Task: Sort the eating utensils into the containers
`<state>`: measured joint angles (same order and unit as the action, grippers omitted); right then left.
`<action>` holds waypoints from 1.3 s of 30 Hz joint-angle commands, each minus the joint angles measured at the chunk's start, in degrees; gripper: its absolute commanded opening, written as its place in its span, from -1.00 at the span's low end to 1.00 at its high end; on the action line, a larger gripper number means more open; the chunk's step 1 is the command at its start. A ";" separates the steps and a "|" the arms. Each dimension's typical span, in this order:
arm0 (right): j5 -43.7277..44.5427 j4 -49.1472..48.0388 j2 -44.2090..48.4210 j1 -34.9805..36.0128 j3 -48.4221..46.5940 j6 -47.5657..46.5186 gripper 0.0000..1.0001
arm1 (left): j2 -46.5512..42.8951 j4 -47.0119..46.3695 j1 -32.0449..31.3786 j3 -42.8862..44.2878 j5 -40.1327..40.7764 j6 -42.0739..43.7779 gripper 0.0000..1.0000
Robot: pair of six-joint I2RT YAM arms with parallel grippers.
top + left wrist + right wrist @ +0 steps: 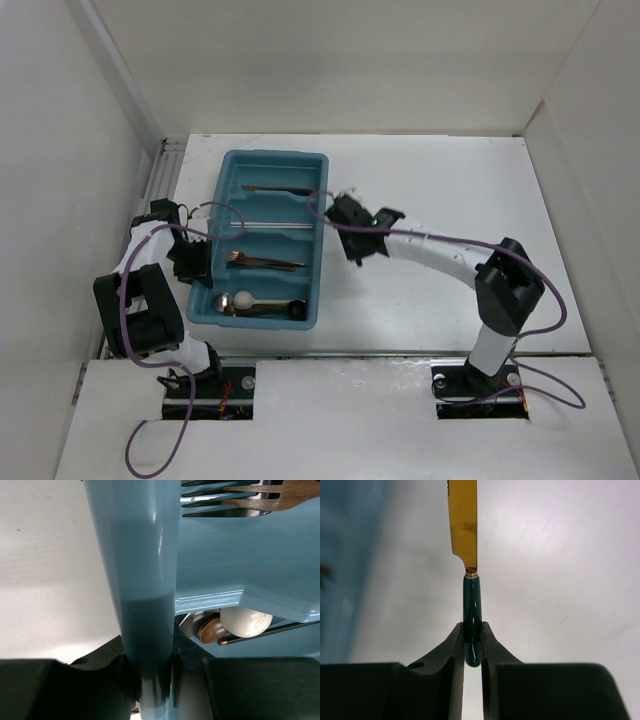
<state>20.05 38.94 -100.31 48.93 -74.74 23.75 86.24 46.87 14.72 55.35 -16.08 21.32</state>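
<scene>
While utensils (262, 262) already lie in all four compartments of the tray (228, 165), one knife (463, 525) is not yet in — its green handle is pinched in the right gripper (472, 632), just beside the tray's right wall. Left gripper (149, 652) clamps the tray's left wall. No other stray seen — judged nearly finished.

On table (450, 200): tray (270, 157); forks (265, 263) in tray. Held above table: knife (463, 525), just right of tray.

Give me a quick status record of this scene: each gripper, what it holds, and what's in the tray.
left gripper: shut on tray, left wall
right gripper: shut on knife, by its green handle
knife: gold blade, outside the tray
nearest compartment: spoons
next compartment: forks
</scene>
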 commanded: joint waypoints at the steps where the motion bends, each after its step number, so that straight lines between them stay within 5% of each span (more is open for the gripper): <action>1: 8.68 -3.07 -0.57 -7.15 -16.94 -13.01 -1.00 | 0.34 4.72 0.40 -3.32 6.06 1.53 -1.00; 5: 10.09 -10.27 -12.05 -10.78 -37.10 -25.47 -1.00 | -0.28 4.19 0.40 -3.32 6.06 1.53 -1.00; 9: 0.97 -19.41 -27.86 -9.38 -55.40 -51.26 -1.00 | -0.28 3.14 0.40 -3.32 6.06 1.53 -1.00; 11: -1.93 -22.22 -33.26 -8.15 -62.24 -56.42 -1.00 | -0.28 3.14 0.40 -3.32 6.06 1.53 -1.00; 23: -14.07 -30.94 -38.64 -4.45 -51.73 -64.08 -1.00 | 2.09 1.99 0.92 -3.41 6.67 0.39 -1.00; 24: -13.56 -30.94 -38.64 -3.85 -51.73 -64.96 -0.94 | 2.09 1.99 0.92 -3.41 6.67 0.39 -1.00; 27: -11.18 -30.94 -39.96 -3.84 -52.88 -64.97 0.17 | 2.09 1.47 0.92 -3.94 7.20 0.39 -1.00; 29: -10.22 -31.64 -39.96 -3.84 -53.40 -64.97 0.61 | 2.09 1.47 1.45 -3.94 7.20 -0.14 -1.00; 36: -1.77 -34.36 -34.35 -3.84 -54.03 -65.58 0.78 | 2.09 1.47 3.03 -4.55 7.73 -0.14 -1.00; 39: 3.04 -34.37 -28.90 -6.37 -52.28 -57.88 0.92 | 0.87 1.47 4.08 -4.55 8.25 -0.14 -1.00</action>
<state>16.95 9.47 -139.24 44.29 -126.15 -39.81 85.62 46.70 16.43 54.37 -16.82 20.95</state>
